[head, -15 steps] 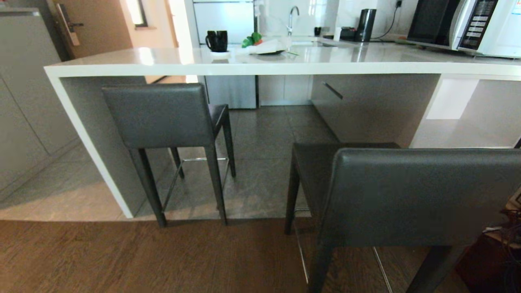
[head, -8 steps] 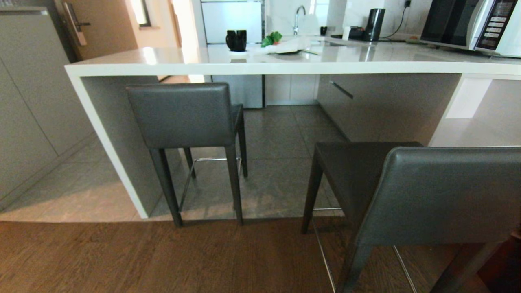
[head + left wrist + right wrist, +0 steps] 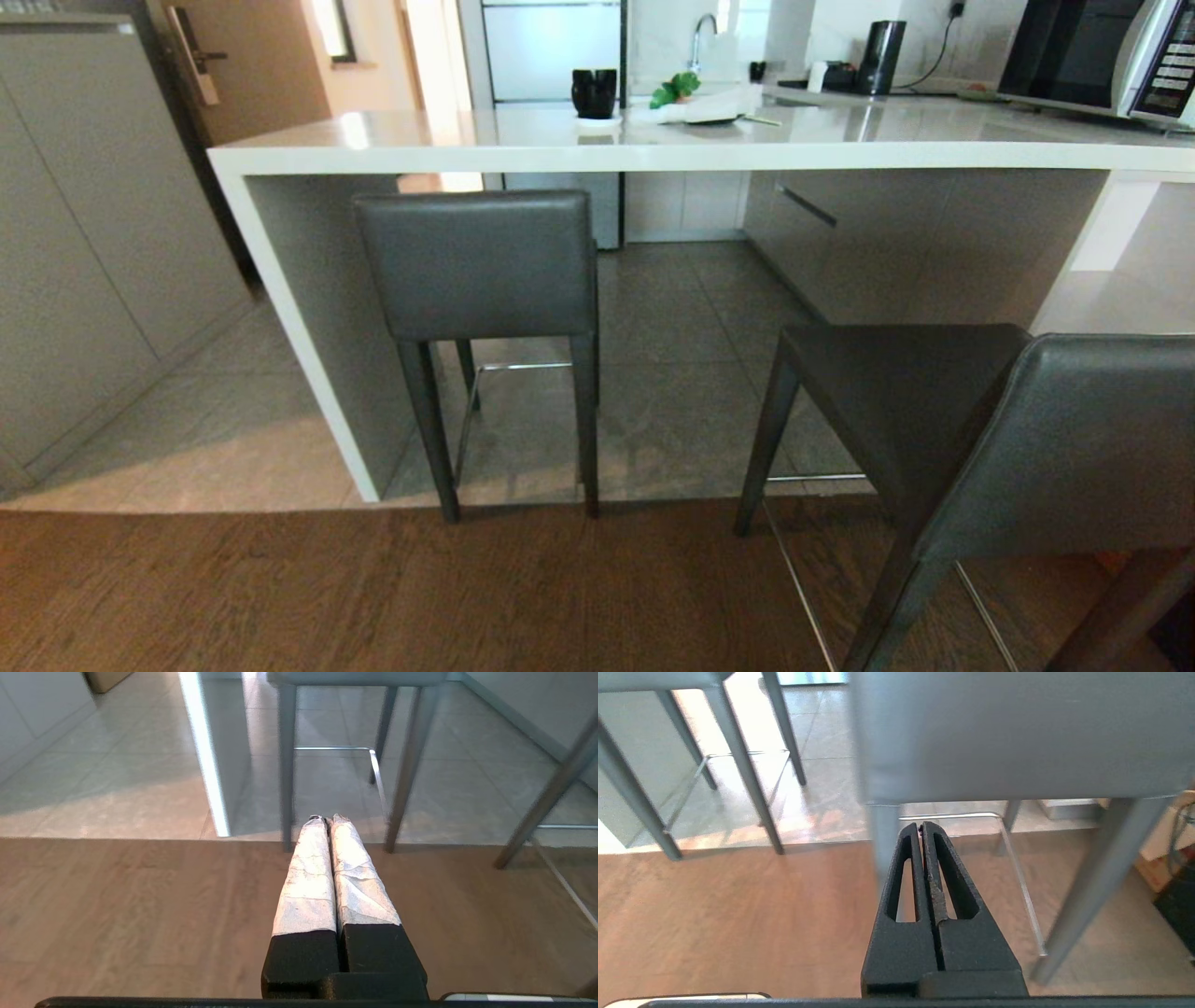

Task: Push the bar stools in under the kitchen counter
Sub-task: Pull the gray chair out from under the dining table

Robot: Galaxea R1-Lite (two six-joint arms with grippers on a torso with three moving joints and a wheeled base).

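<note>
Right wrist view: near stool's backrest above closed jaws (no contact).

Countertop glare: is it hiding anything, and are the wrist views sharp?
Head view: glare streaks the kitchen counter, mug still readable. Left wrist view: sharp. Right wrist view: the near bar stool is soft, floor washed out by sunlight.

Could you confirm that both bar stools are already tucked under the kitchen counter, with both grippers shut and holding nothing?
Not quite: only the left stool stands at the kitchen counter. The head view shows the right stool pulled out over the wooden floor. The rest holds: the left gripper and right gripper are shut and empty.
</note>
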